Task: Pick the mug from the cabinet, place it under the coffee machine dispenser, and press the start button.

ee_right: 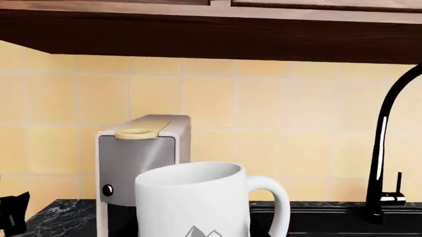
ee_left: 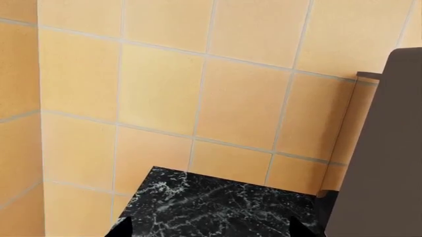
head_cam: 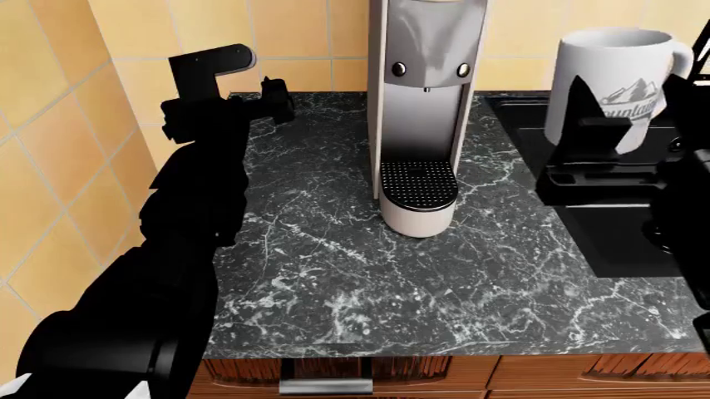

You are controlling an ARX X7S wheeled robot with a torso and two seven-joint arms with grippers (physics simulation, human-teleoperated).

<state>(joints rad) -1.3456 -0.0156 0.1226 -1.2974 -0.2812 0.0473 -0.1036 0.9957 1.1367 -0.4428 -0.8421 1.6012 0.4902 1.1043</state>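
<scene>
Even, bright, flat render light; all views sharp, no blur or edge distortion. Soft sheen on coffee machine (head_cam: 427,50) front. Black arms, frame left and right, lose all detail.

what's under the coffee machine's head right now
Only the black perforated drip tray on the coffee machine dispenser; no cup there. The mug is off by the right end effector.
</scene>
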